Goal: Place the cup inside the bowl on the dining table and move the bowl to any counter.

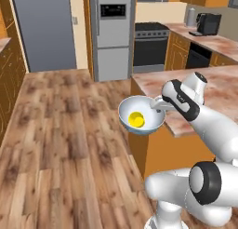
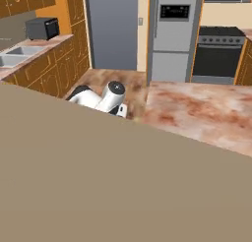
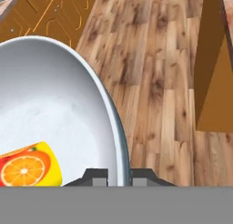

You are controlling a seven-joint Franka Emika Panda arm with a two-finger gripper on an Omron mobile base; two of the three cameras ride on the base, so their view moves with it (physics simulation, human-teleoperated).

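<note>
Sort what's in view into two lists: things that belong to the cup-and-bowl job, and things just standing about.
Job:
- bowl, gripped at its rim by the gripper, held over the floor
- cup, inside the bowl
- dining table
- counter with sink

Standing about:
- fridge
- oven
- coffee machine
- toaster oven

Pale bowl (image 1: 149, 123), yellow orange-printed cup (image 3: 29, 166)

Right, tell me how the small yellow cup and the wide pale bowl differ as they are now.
Size: the wide glossy pale blue-white bowl is several times broader than the small yellow cup.
Colour: the bowl is plain and pale; the cup is bright yellow with an orange-slice picture, seen in the hand view.
Role: the bowl holds the cup, and the claw pinches the bowl's rim, not the cup.
Shared: both hang in the air over the wooden floor, beside the dining table.
</note>
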